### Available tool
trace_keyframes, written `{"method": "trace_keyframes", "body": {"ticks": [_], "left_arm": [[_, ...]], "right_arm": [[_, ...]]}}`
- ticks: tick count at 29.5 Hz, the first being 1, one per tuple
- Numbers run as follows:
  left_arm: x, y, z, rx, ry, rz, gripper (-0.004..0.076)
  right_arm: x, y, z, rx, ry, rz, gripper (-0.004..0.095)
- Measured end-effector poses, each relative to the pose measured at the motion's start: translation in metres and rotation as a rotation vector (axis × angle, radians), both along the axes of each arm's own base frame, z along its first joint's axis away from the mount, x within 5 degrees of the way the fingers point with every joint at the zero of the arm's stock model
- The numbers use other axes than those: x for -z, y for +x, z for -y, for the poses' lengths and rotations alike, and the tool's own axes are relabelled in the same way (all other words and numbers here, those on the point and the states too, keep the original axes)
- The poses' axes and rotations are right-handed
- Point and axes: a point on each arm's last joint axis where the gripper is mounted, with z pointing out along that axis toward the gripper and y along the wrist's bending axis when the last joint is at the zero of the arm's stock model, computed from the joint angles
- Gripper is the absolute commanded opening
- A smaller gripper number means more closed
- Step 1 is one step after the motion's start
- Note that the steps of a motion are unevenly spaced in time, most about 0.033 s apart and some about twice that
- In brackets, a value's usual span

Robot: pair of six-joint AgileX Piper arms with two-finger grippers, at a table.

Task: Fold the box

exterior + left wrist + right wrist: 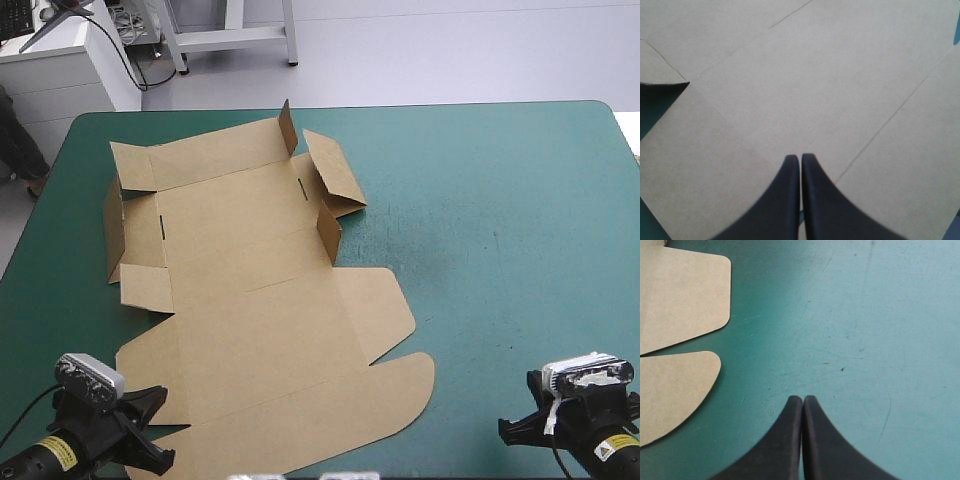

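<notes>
The brown box [250, 300] lies as a cut sheet on the left half of the teal-green table, mostly flat, with small flaps raised at its far end [330, 230]. My left gripper [150, 430] hovers over the sheet's near left corner. Seen from the left wrist, that gripper [800, 159] is shut, with brown board [815, 90] and its crease lines ahead of the fingers. My right gripper [515, 430] sits over bare cover near the front right edge. Its own view shows it [802, 400] shut, the box's rounded lid flaps [680, 305] off to one side.
The teal-green cover [500, 230] stretches bare across the right half of the table. A white cabinet [60, 60] stands beyond the far left corner, past the table's edge.
</notes>
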Motion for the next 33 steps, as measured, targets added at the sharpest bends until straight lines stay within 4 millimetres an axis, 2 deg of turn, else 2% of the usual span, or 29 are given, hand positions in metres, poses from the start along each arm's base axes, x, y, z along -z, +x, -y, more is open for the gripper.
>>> {"method": "trace_keyframes", "body": {"ticks": [11, 14, 18, 23, 26, 33], "left_arm": [[0.000, 0.000, 0.000, 0.000, 0.000, 0.000, -0.0008], [0.000, 0.000, 0.000, 0.000, 0.000, 0.000, -0.0008], [0.000, 0.000, 0.000, 0.001, 0.000, -0.003, -0.0008], [0.000, 0.000, 0.000, 0.001, 0.000, -0.002, -0.0008], [0.000, 0.000, 0.000, 0.001, 0.000, -0.002, -0.0008], [0.000, 0.000, 0.000, 0.001, 0.000, -0.002, -0.0008]], "right_arm": [[-0.001, 0.006, 0.001, -0.001, 0.004, -0.038, -0.0019], [-0.010, 0.012, 0.001, -0.001, 0.004, -0.048, -0.0019], [-0.038, 0.025, 0.002, -0.006, -0.004, -0.031, -0.0017], [-0.077, 0.052, 0.005, -0.020, -0.019, -0.030, -0.0016], [-0.094, 0.074, 0.007, -0.029, -0.017, -0.074, -0.0016], [-0.129, 0.141, 0.011, -0.062, 0.006, -0.144, -0.0005]]}}
